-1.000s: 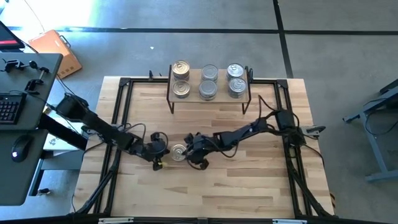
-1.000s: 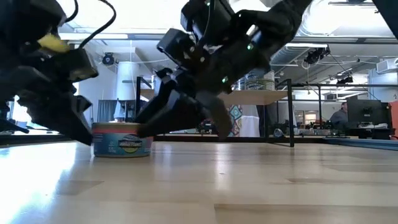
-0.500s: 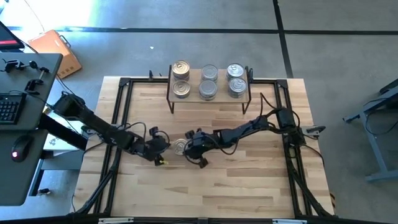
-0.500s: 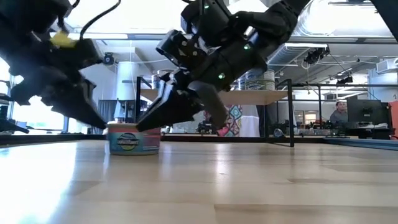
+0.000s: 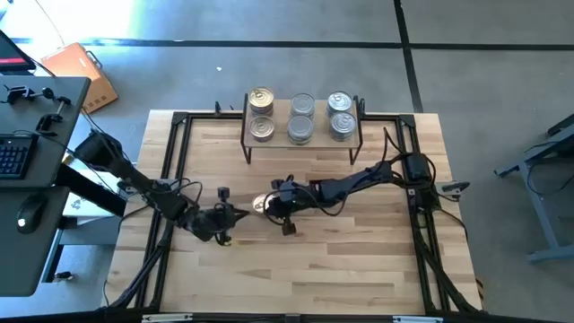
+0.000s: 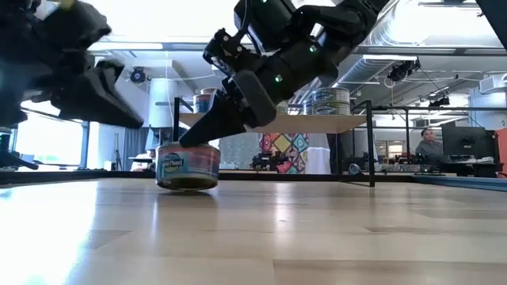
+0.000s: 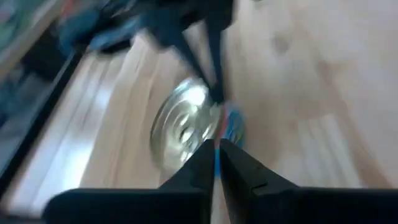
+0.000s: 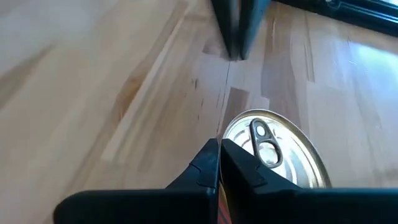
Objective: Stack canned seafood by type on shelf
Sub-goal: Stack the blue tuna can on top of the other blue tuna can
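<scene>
Tin (image 6: 188,167) on tabletop (image 5: 359,260), in front of shelf (image 5: 302,135), blue label unreadable, pull-tab lid | right gripper (image 6: 190,141) pressed together, tips at tin's top | left gripper (image 5: 240,213) pressed together, just beside tin | six tins on shelf

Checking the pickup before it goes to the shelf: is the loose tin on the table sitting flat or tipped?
Tipped: in the low view the tin is lifted off the tabletop on one side, with the shut right end effector at its rim.
</scene>
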{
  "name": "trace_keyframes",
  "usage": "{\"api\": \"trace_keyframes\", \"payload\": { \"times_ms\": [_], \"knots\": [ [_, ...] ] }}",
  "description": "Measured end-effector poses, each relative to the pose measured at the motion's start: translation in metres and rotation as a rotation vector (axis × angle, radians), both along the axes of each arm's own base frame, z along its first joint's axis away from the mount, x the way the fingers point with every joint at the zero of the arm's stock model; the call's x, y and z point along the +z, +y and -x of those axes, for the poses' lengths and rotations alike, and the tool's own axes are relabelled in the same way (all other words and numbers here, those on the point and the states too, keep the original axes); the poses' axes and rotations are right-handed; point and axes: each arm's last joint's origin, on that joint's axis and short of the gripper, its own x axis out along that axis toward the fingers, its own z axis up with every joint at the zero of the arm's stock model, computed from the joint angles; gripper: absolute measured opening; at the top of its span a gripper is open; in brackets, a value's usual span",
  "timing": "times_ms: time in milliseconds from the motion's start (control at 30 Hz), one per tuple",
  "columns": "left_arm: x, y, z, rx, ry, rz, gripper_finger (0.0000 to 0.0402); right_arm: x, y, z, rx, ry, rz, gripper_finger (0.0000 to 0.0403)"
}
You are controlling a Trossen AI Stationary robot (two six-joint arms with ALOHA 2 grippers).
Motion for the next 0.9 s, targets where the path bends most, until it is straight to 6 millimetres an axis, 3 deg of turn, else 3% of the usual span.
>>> {"api": "trace_keyframes", "payload": {
  "times_ms": [233,500,633,900],
  "knots": [
    [0.003,0.007,-0.016,-0.115,-0.003,-0.192,0.0118,0.004,0.0,-0.001,-0.031,-0.025,-0.05,0.0],
    [-0.015,0.023,-0.028,-0.192,0.12,-0.146,0.0234,0.008,-0.002,-0.003,-0.075,-0.059,-0.087,0.0],
    [-0.025,0.026,-0.03,-0.184,0.165,-0.167,0.0255,0.008,-0.005,-0.004,-0.103,-0.062,-0.102,0.0],
    [-0.048,0.026,-0.04,-0.053,0.151,-0.252,0.0255,0.011,-0.006,-0.005,-0.117,-0.091,-0.124,0.0]
  ]
}}
